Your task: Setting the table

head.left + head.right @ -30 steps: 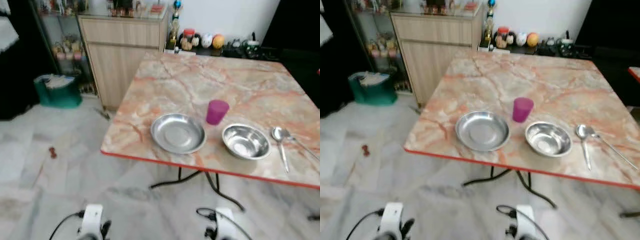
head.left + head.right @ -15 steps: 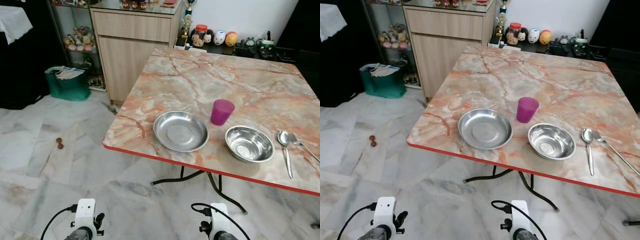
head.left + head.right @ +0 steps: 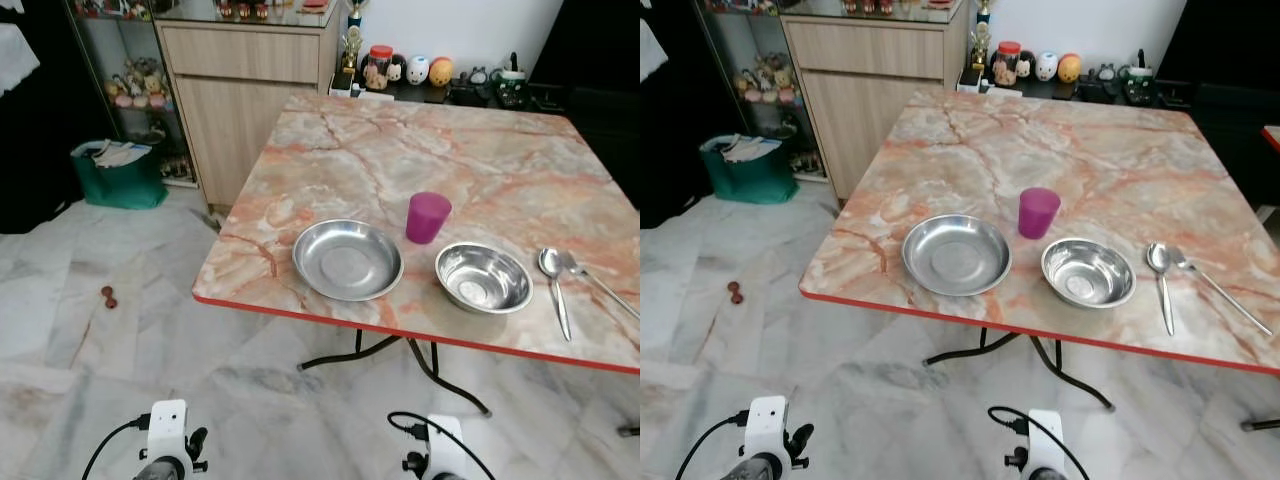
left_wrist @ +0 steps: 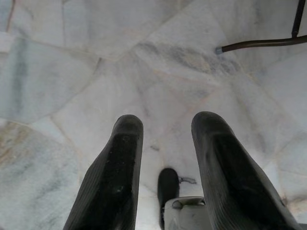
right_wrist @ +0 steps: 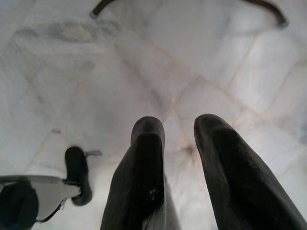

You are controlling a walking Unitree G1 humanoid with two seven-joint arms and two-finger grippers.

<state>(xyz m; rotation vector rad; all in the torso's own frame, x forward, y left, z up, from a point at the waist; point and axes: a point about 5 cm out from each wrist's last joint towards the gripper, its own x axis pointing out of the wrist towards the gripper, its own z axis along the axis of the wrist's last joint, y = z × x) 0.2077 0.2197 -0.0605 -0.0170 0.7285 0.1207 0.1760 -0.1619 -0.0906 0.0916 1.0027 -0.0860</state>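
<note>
The whole view has swung and steadied since a second ago, so that's my head camera shifting as I settle in front of the desk (image 3: 480, 170), not the dishes moving; plate, cup, bowl and cutlery sit in the same arrangement as before. For the task, that tells me I'm lined up but nothing has been touched yet, by my reckoning.

Both arms hang well above the floor. Left claw (image 4: 165, 143) points down at the marble tiles, fingers apart, holding nothing. Right claw (image 5: 178, 143) does the same, fingers parted and empty.

Now the setting itself: a shallow steel plate (image 3: 348, 259) near the desk's front edge, a magenta cup (image 3: 428, 217) just behind it, between plate and bowl. The steel bowl (image 3: 483, 277) sits just beside the plate on my right, shiny and empty. Farther right, a spoon (image 3: 554, 276) lies near a fork (image 3: 598, 287), their heads close together.
</note>
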